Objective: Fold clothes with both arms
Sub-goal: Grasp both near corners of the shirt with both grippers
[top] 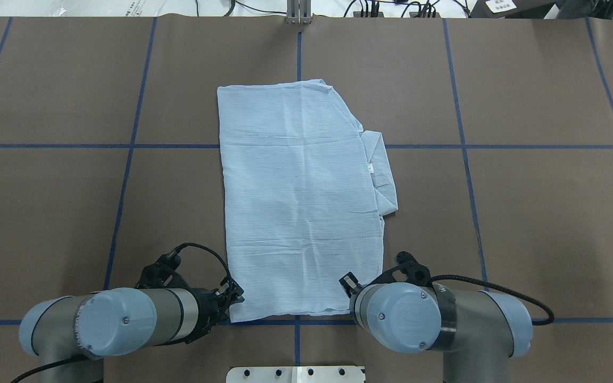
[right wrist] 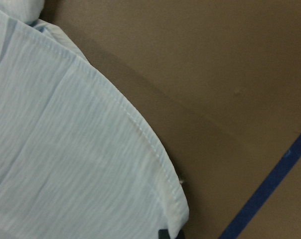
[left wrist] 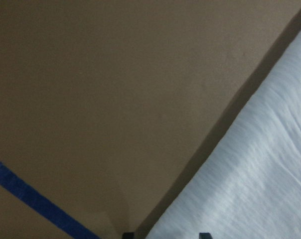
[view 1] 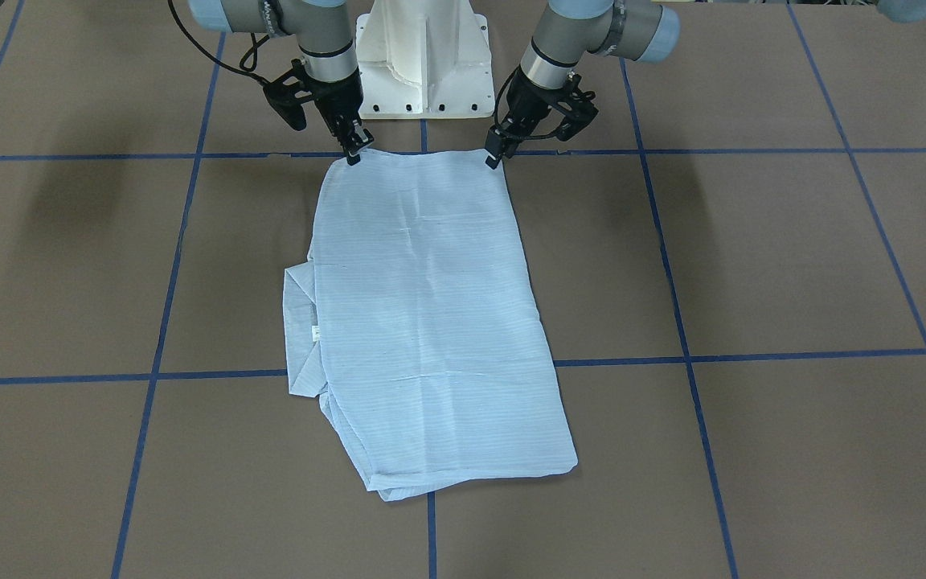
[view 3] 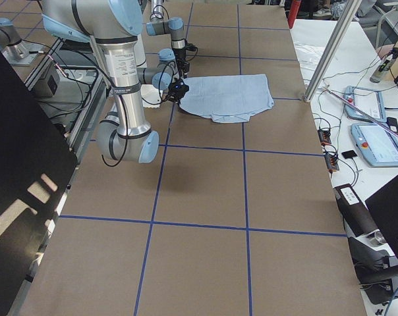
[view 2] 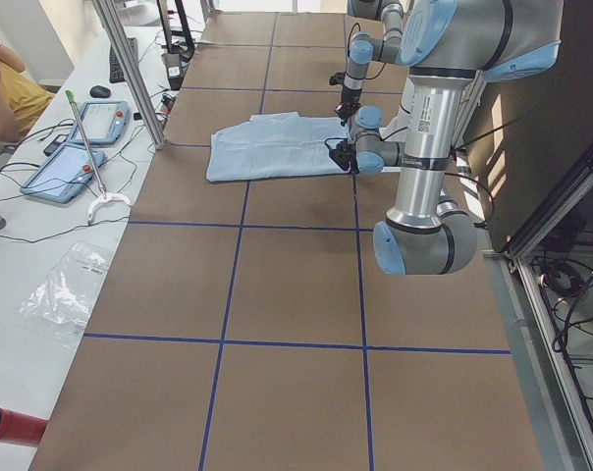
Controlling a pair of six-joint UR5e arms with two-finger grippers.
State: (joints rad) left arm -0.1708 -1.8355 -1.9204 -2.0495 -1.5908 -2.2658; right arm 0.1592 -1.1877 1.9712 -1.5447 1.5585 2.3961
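The light-blue striped shirt (view 1: 431,322) lies folded flat as a long rectangle on the brown table, with a collar part sticking out at one side (top: 381,175). Both grippers sit low at its two corners nearest the robot base. My left gripper (view 1: 496,156) is at its corner; in the left wrist view two fingertips (left wrist: 129,234) stand apart with the cloth edge (left wrist: 240,189) between them. My right gripper (view 1: 356,151) is at the other corner. In the right wrist view a single dark tip (right wrist: 163,233) sits on the hemmed corner (right wrist: 175,209), jaws together.
The brown table (top: 524,213) carries a grid of blue tape lines (top: 461,146). The white pedestal base (view 1: 423,64) stands between the arms, just behind the shirt's near edge. Tablets and cables (view 2: 80,137) lie on a side bench beyond the table's far edge.
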